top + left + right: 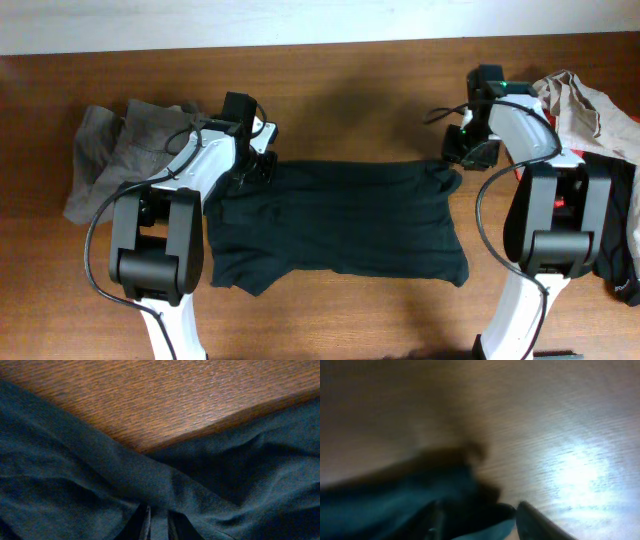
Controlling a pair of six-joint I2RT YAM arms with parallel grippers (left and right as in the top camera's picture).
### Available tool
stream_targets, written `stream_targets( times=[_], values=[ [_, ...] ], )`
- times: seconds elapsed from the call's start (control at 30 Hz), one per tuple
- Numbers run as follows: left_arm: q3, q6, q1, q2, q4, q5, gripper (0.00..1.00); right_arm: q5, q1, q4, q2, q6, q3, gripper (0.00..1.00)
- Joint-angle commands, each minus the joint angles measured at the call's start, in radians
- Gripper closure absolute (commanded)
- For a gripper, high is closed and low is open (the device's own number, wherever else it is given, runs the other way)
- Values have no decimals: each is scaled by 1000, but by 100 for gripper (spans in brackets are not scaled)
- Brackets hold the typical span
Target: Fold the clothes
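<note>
A black T-shirt lies spread across the middle of the wooden table, its long side running parallel to the near edge, with a sleeve folded under at the corner of the cloth nearest the table's near-left side. The left gripper sits on the shirt's far-left corner; in the left wrist view its fingers stand narrow, with a ridge of the dark fabric pinched up between them and creases fanning out from the grip over the bare wood. The right gripper is at the shirt's far-right corner, where the cloth bunches into a small lump. The right wrist view is blurred, but its fingers show clearly apart, with the dark edge of the shirt lying between and below them; whether they touch the cloth cannot be told. Grey trousers lie crumpled near the left edge of the table, just beside the left arm. By the far-right corner a beige piece is heaped, and along the right edge a red piece and a black piece show partly behind the right arm
</note>
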Motion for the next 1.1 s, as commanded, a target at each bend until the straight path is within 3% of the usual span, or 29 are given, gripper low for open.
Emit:
stream_targets(
  times=[0.0,0.13,0.33,0.57,0.7,0.93,1.0,1.07],
  values=[
    [3,19,2,29,-5,-8,87,-19,64,-2,-58,-41,27,27],
    [3,19,2,29,-5,-8,87,90,123,10,-29,-29,21,21],
    [3,19,2,29,-5,-8,87,186,155,16,34,21,18,24],
    [3,19,2,29,-6,-8,87,207,155,9,74,27,5,41],
    [3,19,2,29,-9,-8,87,326,154,19,78,91,-31,49],
    [3,19,2,29,-9,-8,87,399,112,24,79,151,-56,88],
    [3,19,2,29,-9,-8,88,363,88,16,78,150,-53,96],
    [3,20,2,29,-9,-8,88,306,64,5,78,134,-43,96]
  ],
)
